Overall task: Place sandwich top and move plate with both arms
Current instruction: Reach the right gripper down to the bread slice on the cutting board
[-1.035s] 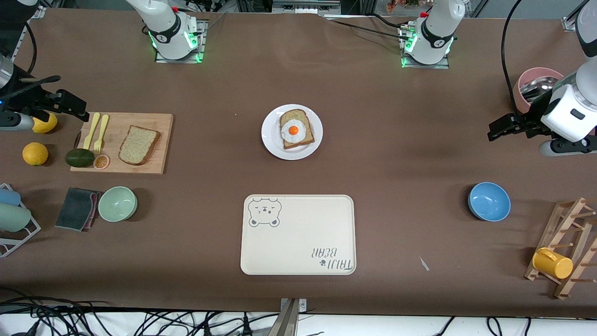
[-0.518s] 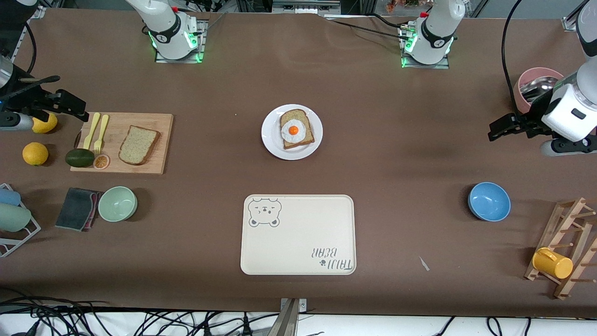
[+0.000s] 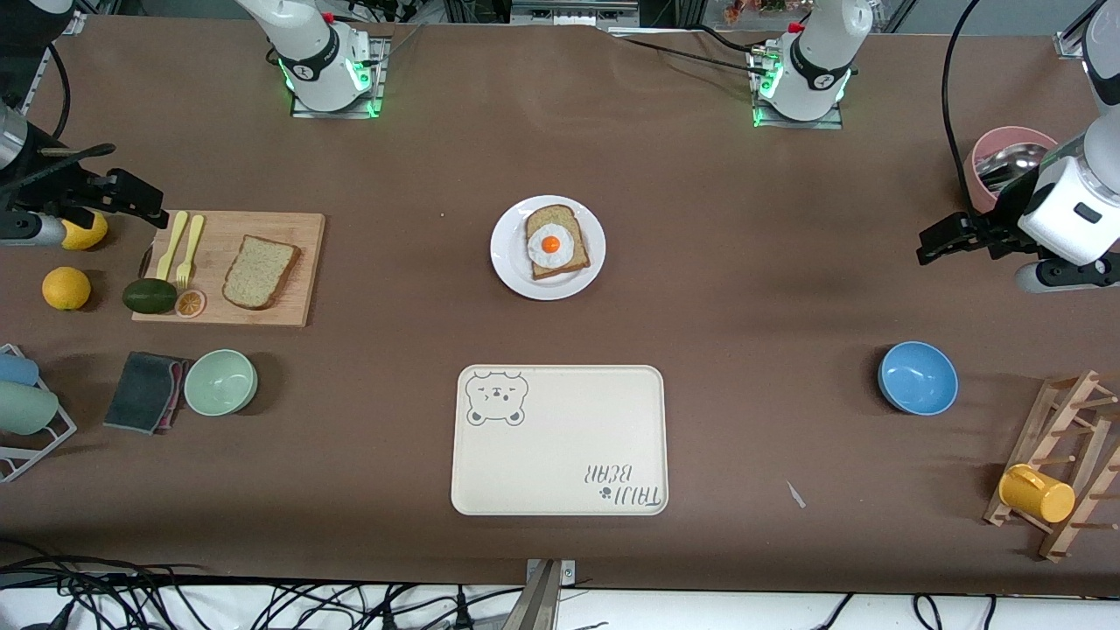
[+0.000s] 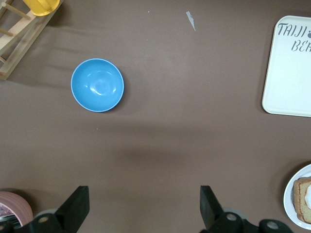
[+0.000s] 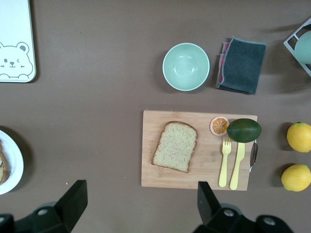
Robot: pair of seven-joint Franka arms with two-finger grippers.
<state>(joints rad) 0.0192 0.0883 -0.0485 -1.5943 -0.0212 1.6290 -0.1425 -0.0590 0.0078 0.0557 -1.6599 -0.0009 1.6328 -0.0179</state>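
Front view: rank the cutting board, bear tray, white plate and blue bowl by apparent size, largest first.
1. bear tray
2. cutting board
3. white plate
4. blue bowl

The tray lies nearest the camera, but its lead looks too clear for that to change the order.

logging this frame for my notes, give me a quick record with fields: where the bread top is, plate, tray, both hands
sandwich top: flat on the wooden cutting board, toward the right arm's end
plate: mid-table, holds the egg-topped slice
tray: nearer the front camera than the plate
right hand: open, in the air by the board's outer end
left hand: open, over bare table at the left arm's end
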